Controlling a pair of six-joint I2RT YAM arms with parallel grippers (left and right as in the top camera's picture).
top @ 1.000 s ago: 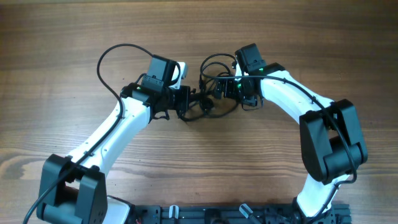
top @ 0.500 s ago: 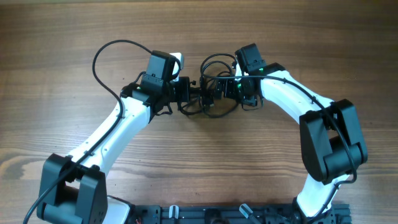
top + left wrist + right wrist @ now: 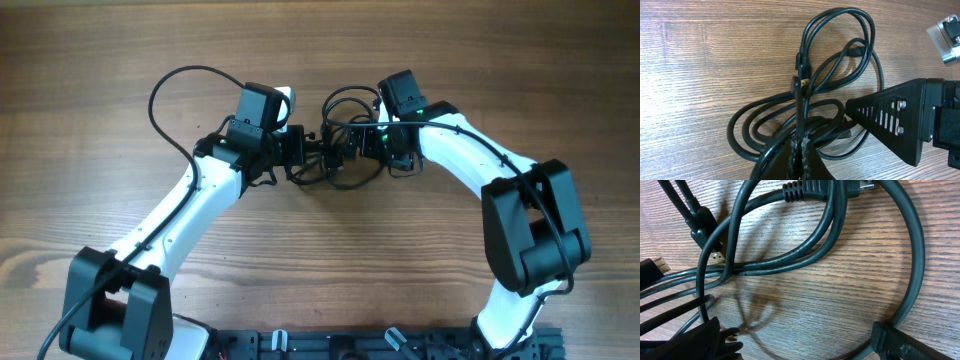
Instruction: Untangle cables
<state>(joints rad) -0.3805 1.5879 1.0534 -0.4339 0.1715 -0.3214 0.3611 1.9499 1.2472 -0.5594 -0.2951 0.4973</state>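
Inside the cables point(image 3: 800, 110), the newly advanced left end effector point(image 3: 801, 152) is pinching a strand for pulling; the right end effector point(image 3: 358, 143) is gaping empty.

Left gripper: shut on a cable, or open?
Shut. In the left wrist view the left gripper has its fingers pressed together, with one black cable pinched between them.

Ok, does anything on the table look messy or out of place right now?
Yes: the cables lie in a tangled bunch of overlapping loops on the table, not laid out apart. The left tool is shut on one strand; the right tool stands open over the loops. No damage shows.
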